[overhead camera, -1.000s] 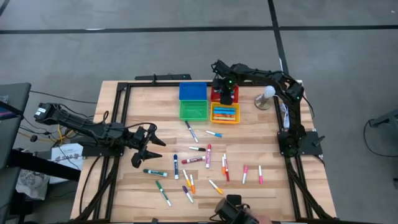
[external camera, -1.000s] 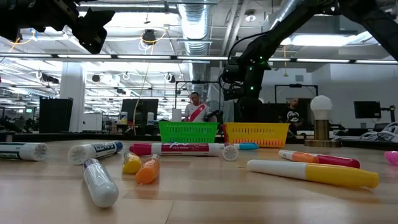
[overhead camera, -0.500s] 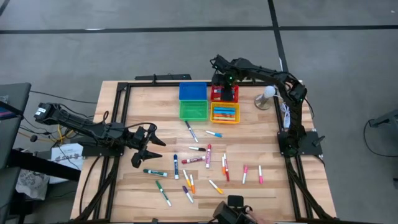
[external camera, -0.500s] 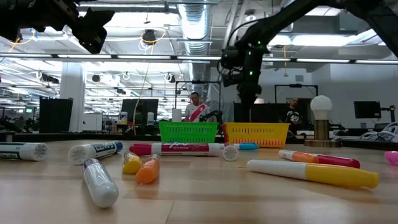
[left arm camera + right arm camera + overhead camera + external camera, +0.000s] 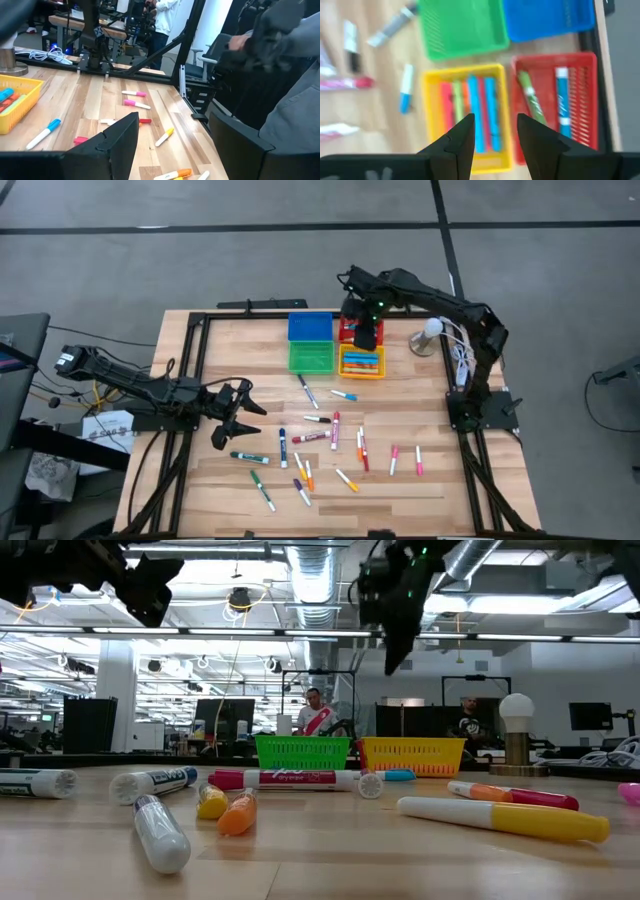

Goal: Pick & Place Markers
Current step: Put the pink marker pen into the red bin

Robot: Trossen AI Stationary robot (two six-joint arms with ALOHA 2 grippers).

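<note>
Left gripper (image 5: 238,415) hangs over the left side of the table (image 5: 220,350), jaws apart and empty, pointing toward the markers (image 5: 320,442) scattered across the middle and front of the board. The nearest one — a green-capped marker (image 5: 248,456) — lies just in front of those jaws, long axis roughly parallel to the arm's reach, so the left arm is the closer one for the next pick.

Further right, green bin (image 5: 311,357) and blue bin (image 5: 310,327) show no markers in the right wrist view. Yellow bin (image 5: 468,117) holds several markers side by side; red bin (image 5: 555,97) holds a green one and a blue one.

Right gripper (image 5: 492,137) sits above the yellow and red bins, jaws partly apart, nothing between them — well away from the loose markers.

Compared with a second ago: left arm unchanged, right arm has lifted higher above the bins in the low view, and the loose markers lie as before.
</note>
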